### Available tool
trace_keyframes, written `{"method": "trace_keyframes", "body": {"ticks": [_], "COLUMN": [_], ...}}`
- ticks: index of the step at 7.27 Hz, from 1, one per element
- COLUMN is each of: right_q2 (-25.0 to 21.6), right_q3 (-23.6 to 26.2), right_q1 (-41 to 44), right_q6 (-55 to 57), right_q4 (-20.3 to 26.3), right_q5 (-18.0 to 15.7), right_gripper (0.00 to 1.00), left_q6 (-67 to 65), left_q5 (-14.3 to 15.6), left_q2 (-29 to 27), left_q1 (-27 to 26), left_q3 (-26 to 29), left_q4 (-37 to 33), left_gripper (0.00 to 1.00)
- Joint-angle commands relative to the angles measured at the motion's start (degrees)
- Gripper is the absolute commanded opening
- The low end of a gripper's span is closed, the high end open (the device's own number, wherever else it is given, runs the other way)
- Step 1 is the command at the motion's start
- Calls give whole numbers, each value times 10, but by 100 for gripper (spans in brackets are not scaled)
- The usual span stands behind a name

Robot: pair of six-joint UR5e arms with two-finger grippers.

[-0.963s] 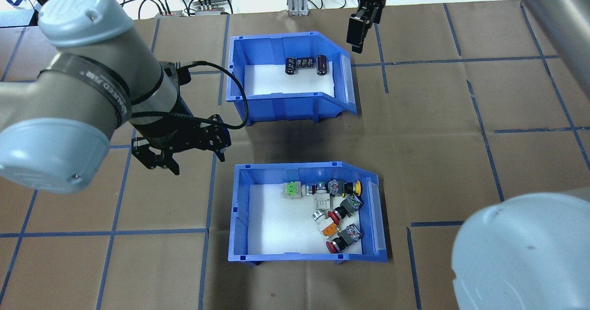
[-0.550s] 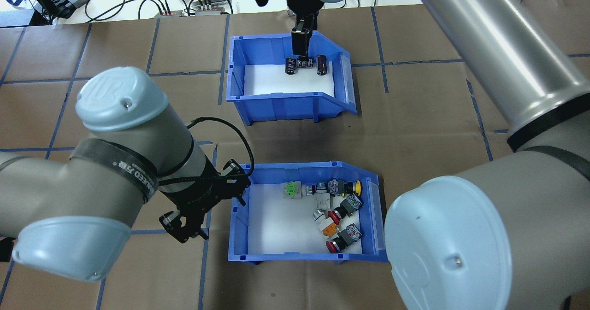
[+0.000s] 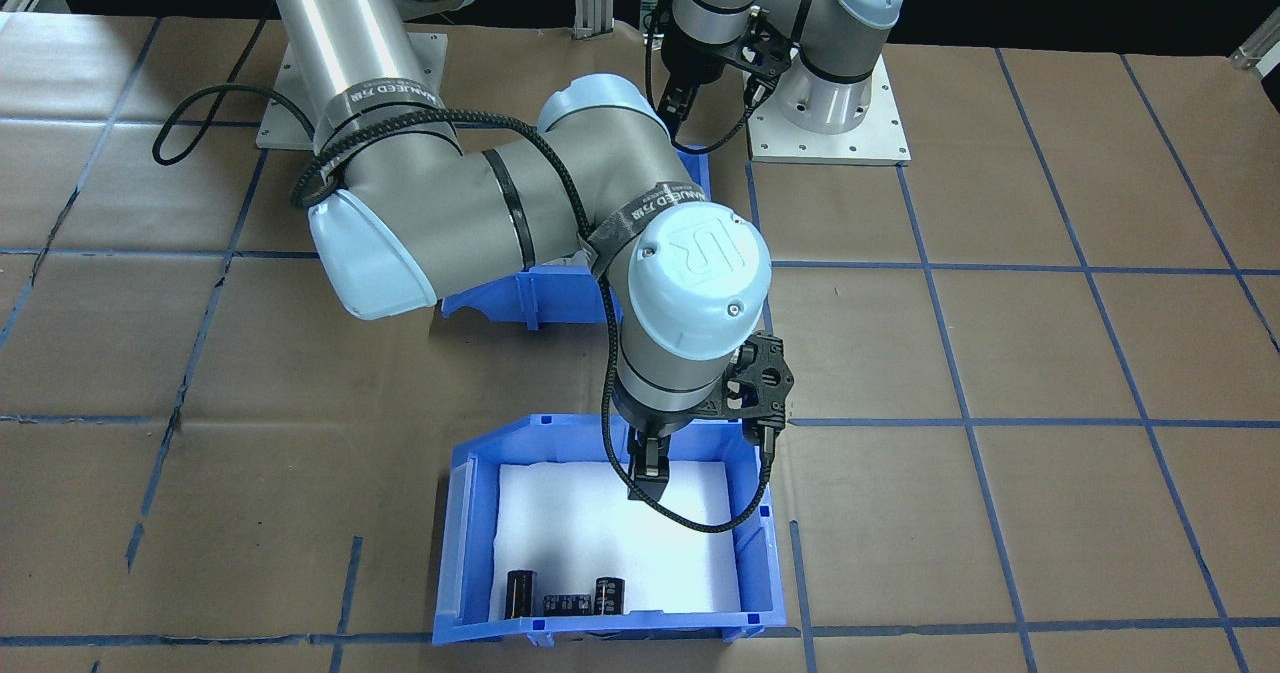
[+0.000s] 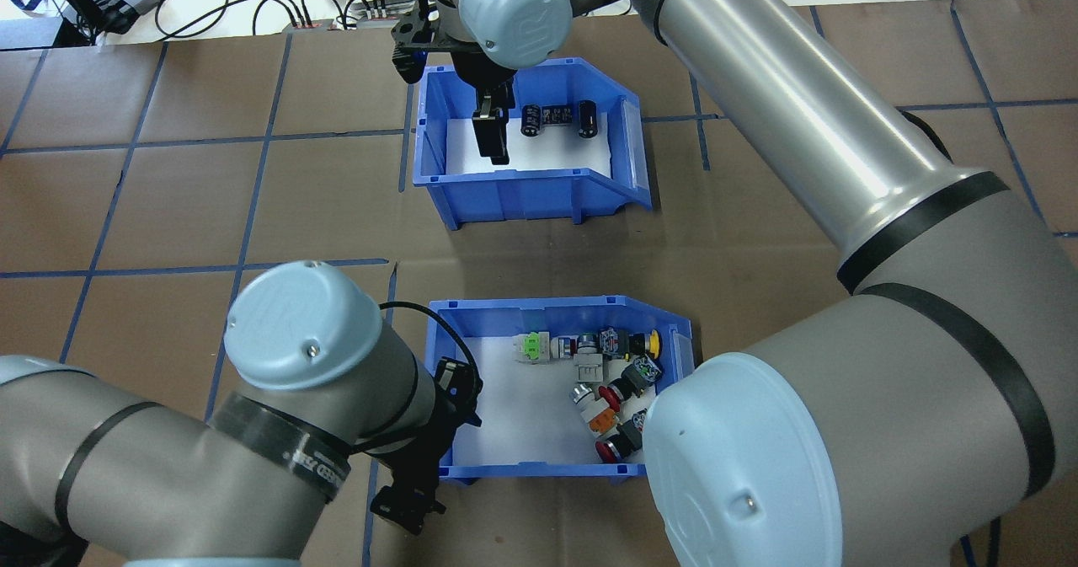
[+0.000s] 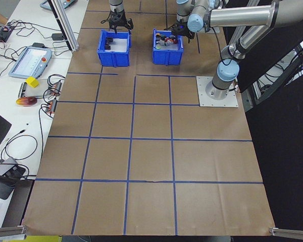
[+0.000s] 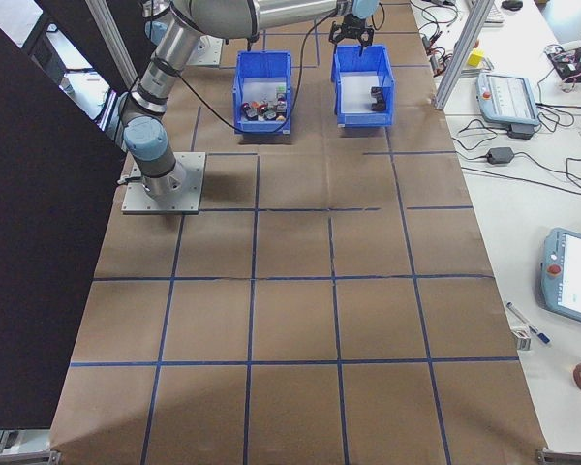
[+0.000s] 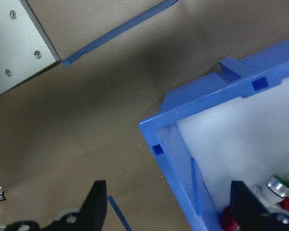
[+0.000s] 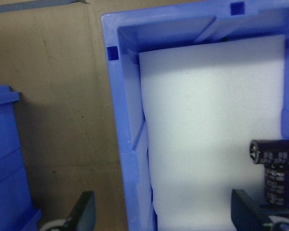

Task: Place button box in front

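Brown paper gridded with blue tape covers the table (image 4: 758,238), where the button box (image 4: 446,382) sits lower centre, left gripper (image 7: 168,211) spread across its corner wall, and the capacitor bin (image 4: 522,188) upper centre, right gripper (image 8: 161,211) spread over its side wall.
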Motion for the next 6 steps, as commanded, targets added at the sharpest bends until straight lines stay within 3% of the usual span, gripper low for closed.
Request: {"method": "trace_keyframes", "body": {"ticks": [1, 2, 4, 5, 6], "right_q2": [7, 7, -1, -5, -8], "right_q3": [22, 45, 118, 124, 123], "right_q1": [5, 5, 4, 3, 2], "right_q6": [-4, -3, 0, 7, 21], "right_q4": [-1, -23, -114, -116, -116], "right_q5": [0, -1, -4, -1, 2], "right_gripper": [100, 99, 99, 94, 53], "left_q6": [-99, -117, -152, -172, -175], "left_q5": [-1, -4, -2, 4, 4], "left_q2": [-3, -8, -46, -67, -90], "left_q1": [-37, -38, -61, -78, -81], "left_q3": [-37, -43, -45, -49, -49], "left_q4": [71, 88, 140, 161, 164], "left_gripper": [94, 94, 94, 94, 94]}}
